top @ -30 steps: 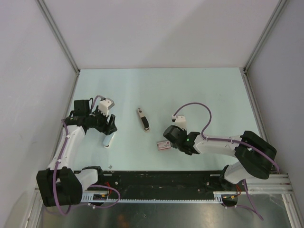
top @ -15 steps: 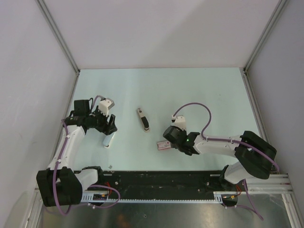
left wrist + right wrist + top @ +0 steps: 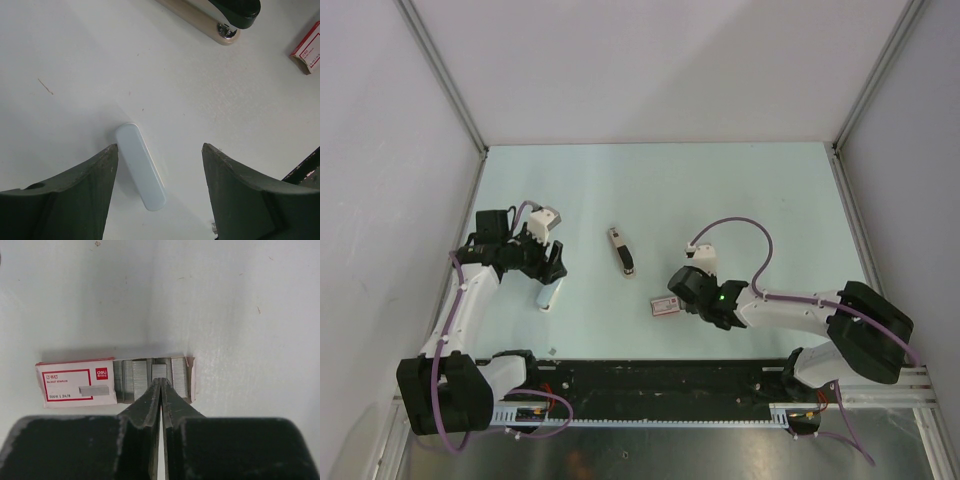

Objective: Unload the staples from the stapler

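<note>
The stapler (image 3: 621,250), beige with a dark top, lies on the table between the arms; its front end shows in the left wrist view (image 3: 215,15). My right gripper (image 3: 161,382) is shut, its tips over the open end of a pink-and-white staple box (image 3: 77,381). A short grey strip of staples (image 3: 159,371) lies in that box just past the tips, among longer strips. From above, the right gripper (image 3: 677,299) sits against the box (image 3: 664,305). My left gripper (image 3: 160,147) stands open over the table, nothing held.
A pale blue-white oblong piece (image 3: 141,172) lies flat between the left fingers, nearer the left one; from above this piece (image 3: 547,297) is by the left gripper (image 3: 548,270). The box's corner (image 3: 307,47) shows at that view's right edge. Walls enclose the table on three sides.
The right gripper's jaws have come together over the box, and the right arm has shifted slightly. The left arm, stapler and box have not moved.
</note>
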